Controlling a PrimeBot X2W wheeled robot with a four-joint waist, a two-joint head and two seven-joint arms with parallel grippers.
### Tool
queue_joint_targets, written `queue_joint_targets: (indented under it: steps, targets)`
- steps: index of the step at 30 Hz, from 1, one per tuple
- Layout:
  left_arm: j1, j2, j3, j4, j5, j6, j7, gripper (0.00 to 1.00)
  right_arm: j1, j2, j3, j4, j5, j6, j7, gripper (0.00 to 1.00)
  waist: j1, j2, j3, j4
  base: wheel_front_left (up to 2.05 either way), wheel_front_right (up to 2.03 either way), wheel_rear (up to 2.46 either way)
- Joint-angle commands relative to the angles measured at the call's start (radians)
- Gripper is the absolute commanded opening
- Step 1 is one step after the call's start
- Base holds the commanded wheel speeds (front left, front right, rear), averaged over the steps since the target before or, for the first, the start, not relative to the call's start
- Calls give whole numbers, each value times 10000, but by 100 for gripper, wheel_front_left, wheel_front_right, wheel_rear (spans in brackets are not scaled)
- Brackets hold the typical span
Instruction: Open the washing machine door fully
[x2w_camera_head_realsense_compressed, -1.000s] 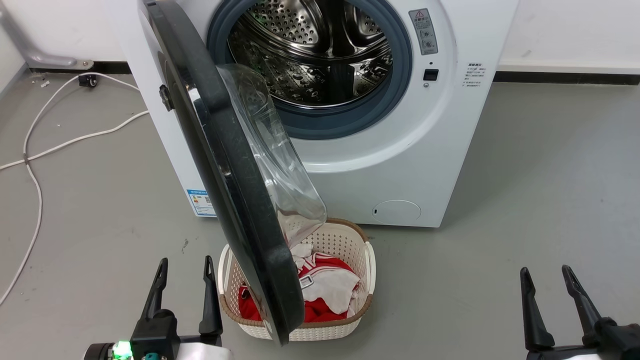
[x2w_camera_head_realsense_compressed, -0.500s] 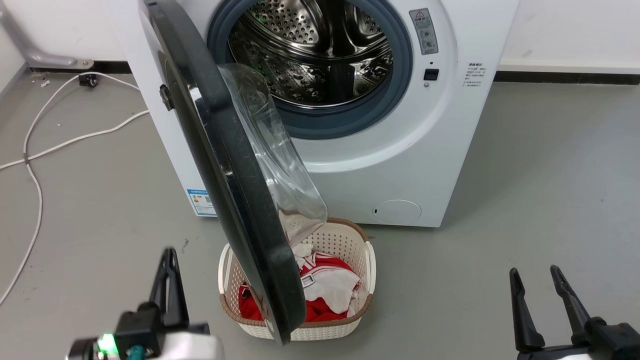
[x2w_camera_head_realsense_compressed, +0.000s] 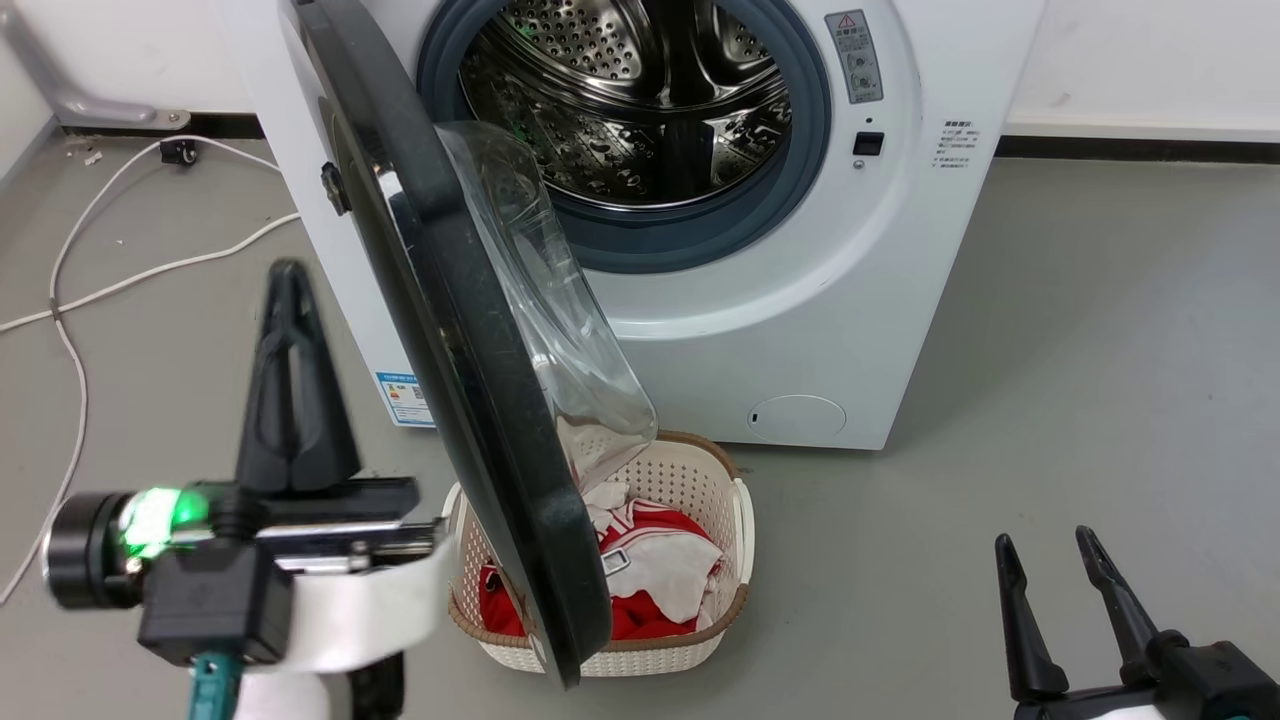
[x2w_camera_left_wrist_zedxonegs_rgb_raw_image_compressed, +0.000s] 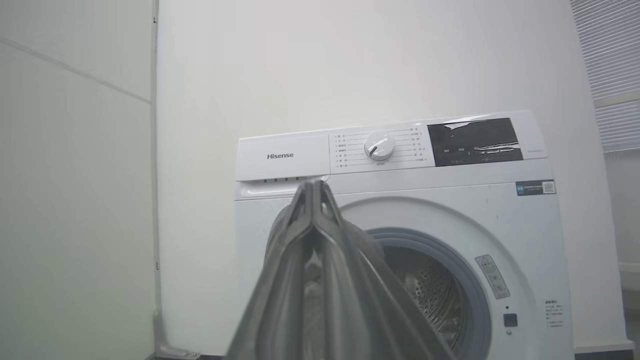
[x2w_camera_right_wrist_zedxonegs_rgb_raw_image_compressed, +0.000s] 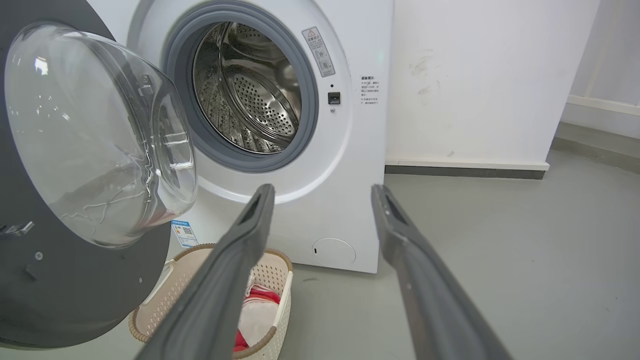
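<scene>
Door (x2w_camera_head_realsense_compressed: 462, 385) glossy black, bulging glass, ajar | left fingers (x2w_camera_head_realsense_compressed: 290, 390) pressed together | right fingers (x2w_camera_head_realsense_compressed: 1019, 622) spread

The washing machine door (x2w_camera_head_realsense_compressed: 470, 400) is showing black plastic with a slight sheen around a clear, smooth glass bowl (x2w_camera_right_wrist_zedxonegs_rgb_raw_image_compressed: 100, 140). The drum (x2w_camera_head_realsense_compressed: 640, 90) is gleaming as polished, perforated metal inside a matt grey rubber ring (x2w_camera_head_realsense_compressed: 700, 235). The basket (x2w_camera_head_realsense_compressed: 738, 520) is looking like cream lattice plastic, holding soft red and white cloth (x2w_camera_head_realsense_compressed: 655, 570). The floor (x2w_camera_head_realsense_compressed: 1100, 350) is looking smooth and matt.
</scene>
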Motion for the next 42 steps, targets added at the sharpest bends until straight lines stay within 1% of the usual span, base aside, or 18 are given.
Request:
queue_joint_targets:
  steps: [1,8,15,20,26,32,42]
  targets:
    - [-191,27,-275,-271,127,-78,-22,0,-130,30,50,-26,72,-7,-17,100,0,0,1,-29,0,0,0]
    - [-757,3,-1784,-1060,194,-392,-22,0,-120,30,108,-57,33,-7,-17,100,0,0,-2,-64,0,0,0]
    - [-1089,-95,-3843,-1194,260,-678,-22,0,-117,30,152,-4,-9,-7,-17,100,0,0,-25,-8,0,0,0]
    - [-1232,-130,-4971,-1009,212,-696,-22,0,-122,30,220,-29,-17,-7,-17,100,0,0,-17,9,0,0,0]
    - [-1285,-153,-5944,-689,219,-689,-22,0,-115,31,289,-21,-13,-7,-18,100,0,0,13,-2,0,0,0]
    - [-1168,-36,-6777,-293,214,-829,-22,0,-106,29,320,14,46,-7,-18,100,0,0,71,40,0,0,0]
    - [-967,193,-7682,394,59,-943,-22,0,-197,29,387,91,65,-7,-18,100,0,0,183,140,0,0,0]
